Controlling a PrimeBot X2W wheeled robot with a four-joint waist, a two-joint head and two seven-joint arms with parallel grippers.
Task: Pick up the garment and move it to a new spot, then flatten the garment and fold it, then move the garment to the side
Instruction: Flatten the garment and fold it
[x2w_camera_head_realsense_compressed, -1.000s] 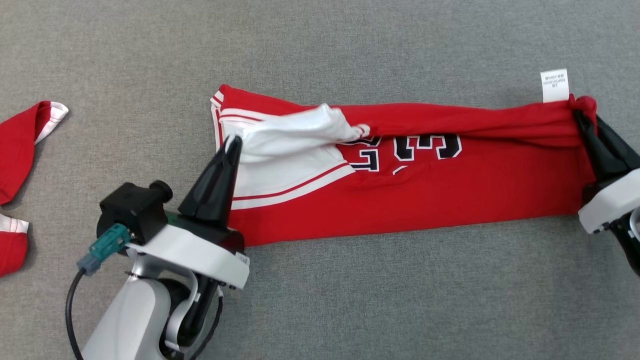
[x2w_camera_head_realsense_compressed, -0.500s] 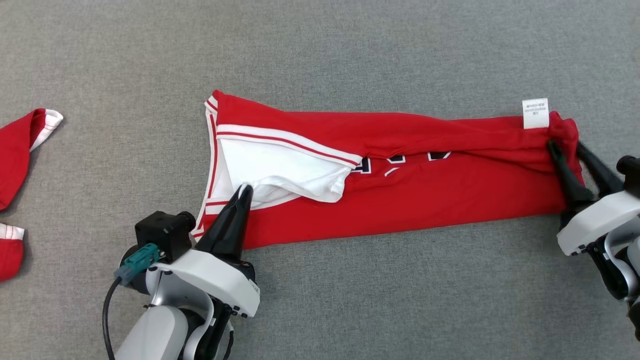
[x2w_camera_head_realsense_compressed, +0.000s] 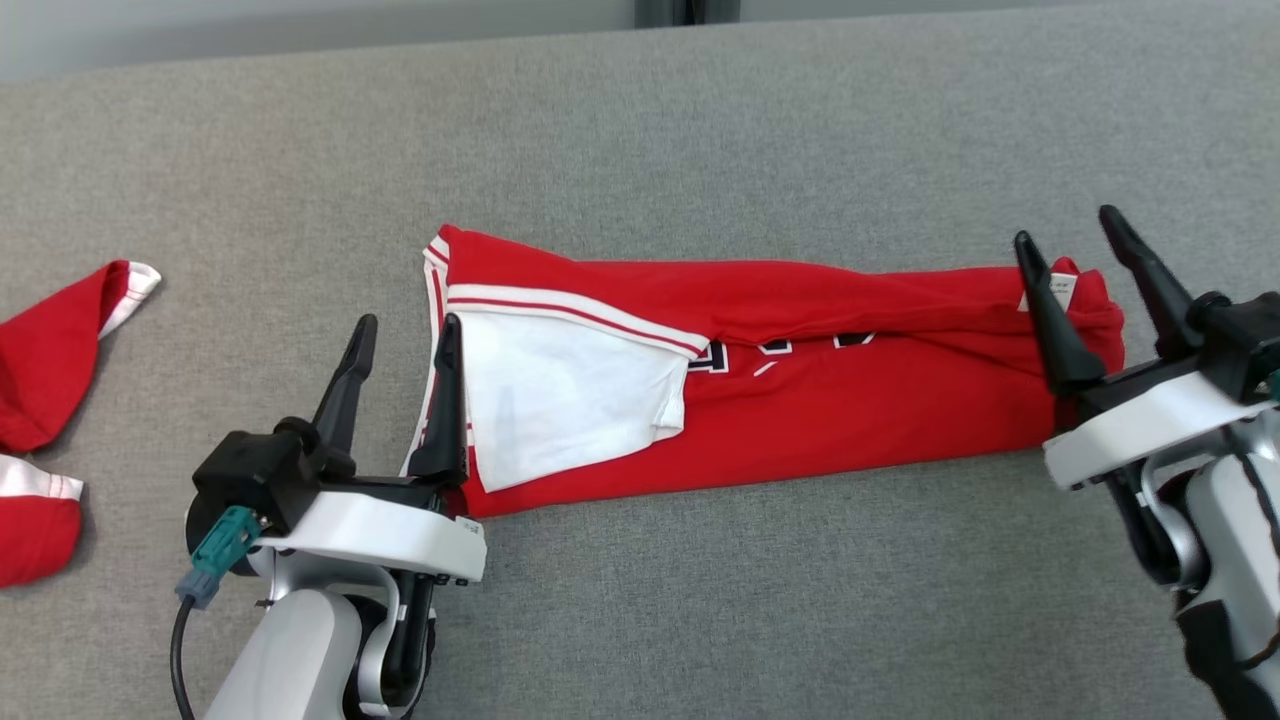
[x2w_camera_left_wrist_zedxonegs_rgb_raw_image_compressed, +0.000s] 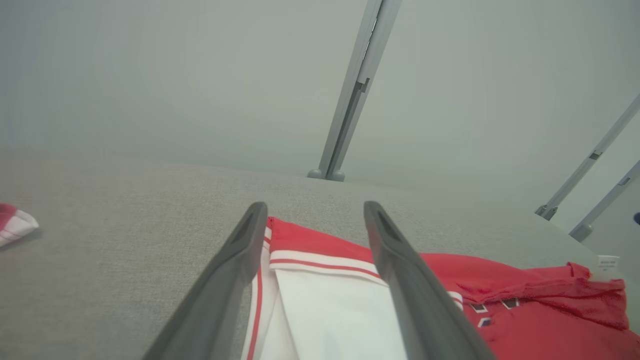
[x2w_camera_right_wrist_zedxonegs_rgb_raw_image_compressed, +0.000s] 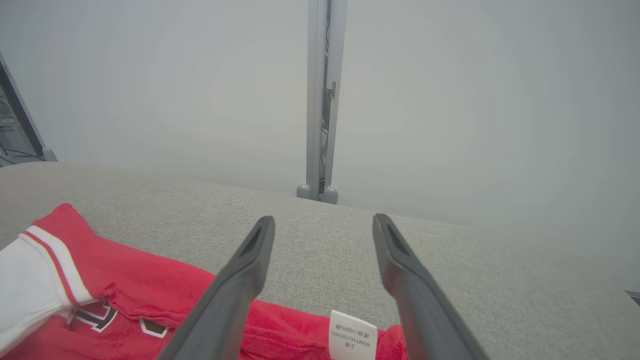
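Red jersey (x2w_camera_head_realsense_compressed: 850, 400) lies folded into a long band on the grey fabric tabletop (x2w_camera_head_realsense_compressed: 700, 130), stretched from one gripper to the other. The left gripper (x2w_camera_head_realsense_compressed: 410, 322) is released, its two dark fingers spread wide with nothing between them but air. Its inner finger crosses the jersey's striped end, while its outer finger stands over bare tabletop just beside that end. Straight ahead of this gripper, to the inner side, a white panel (x2w_camera_head_realsense_compressed: 570, 400) of the jersey lies flat, edged by a red and white stripe. Whether either finger touches the cloth I cannot tell. The right gripper (x2w_camera_head_realsense_compressed: 1066, 226) is likewise let go and empty, fingers well apart. The jersey's other end lies bunched under them, and in the right wrist view a small white label (x2w_camera_right_wrist_zedxonegs_rgb_raw_image_compressed: 352, 335) sits between the two fingers, near their base. Black numerals (x2w_camera_head_realsense_compressed: 790, 350) edged in white peek from the fold between the two grippers. Well out beyond the left gripper's outer side lies more red and white clothing (x2w_camera_head_realsense_compressed: 50, 330). Ahead of the right gripper's fingertips, past the far edge of the tabletop, a grey post (x2w_camera_right_wrist_zedxonegs_rgb_raw_image_compressed: 320, 100) stands upright.
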